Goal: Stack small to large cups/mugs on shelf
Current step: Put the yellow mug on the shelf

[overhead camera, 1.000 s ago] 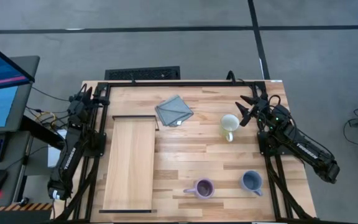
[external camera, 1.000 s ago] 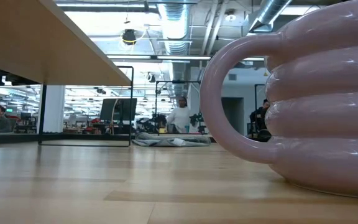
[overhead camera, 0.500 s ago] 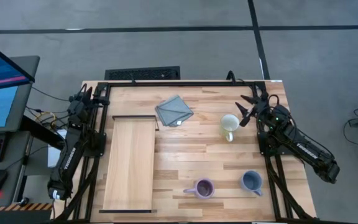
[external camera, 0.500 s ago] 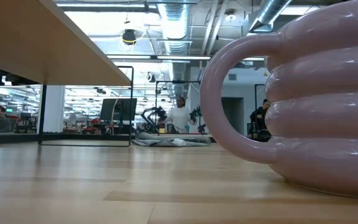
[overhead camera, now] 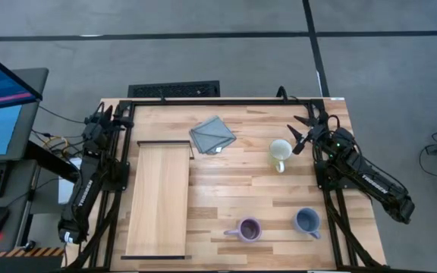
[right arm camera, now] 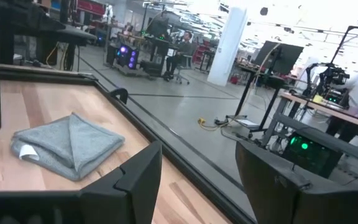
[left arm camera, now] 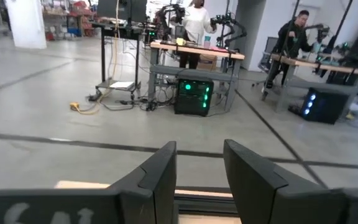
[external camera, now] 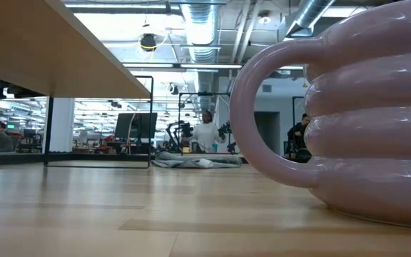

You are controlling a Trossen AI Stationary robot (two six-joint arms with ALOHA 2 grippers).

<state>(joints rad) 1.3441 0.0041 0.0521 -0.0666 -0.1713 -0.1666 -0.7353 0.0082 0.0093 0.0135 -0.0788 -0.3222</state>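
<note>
The cream-white mug (overhead camera: 280, 152) stands on the tabletop at the right, just left of my right gripper (overhead camera: 301, 133), which is open and empty (right arm camera: 197, 180). The purple mug (overhead camera: 249, 229) and the grey-blue mug (overhead camera: 307, 221) stand near the front edge. The purple mug fills the right of the low view (external camera: 362, 121). The shelf (overhead camera: 158, 199) is a pale board at the left, raised on thin dark legs (external camera: 48, 128). My left gripper (overhead camera: 105, 115) waits open at the far left corner (left arm camera: 201, 171).
A grey folded cloth (overhead camera: 212, 134) lies at the far middle of the table, also in the right wrist view (right arm camera: 67, 149). Dark frame rails (overhead camera: 226, 101) run along the table's edges. Bare planks lie between the shelf and the mugs. People and other robots show in the room behind.
</note>
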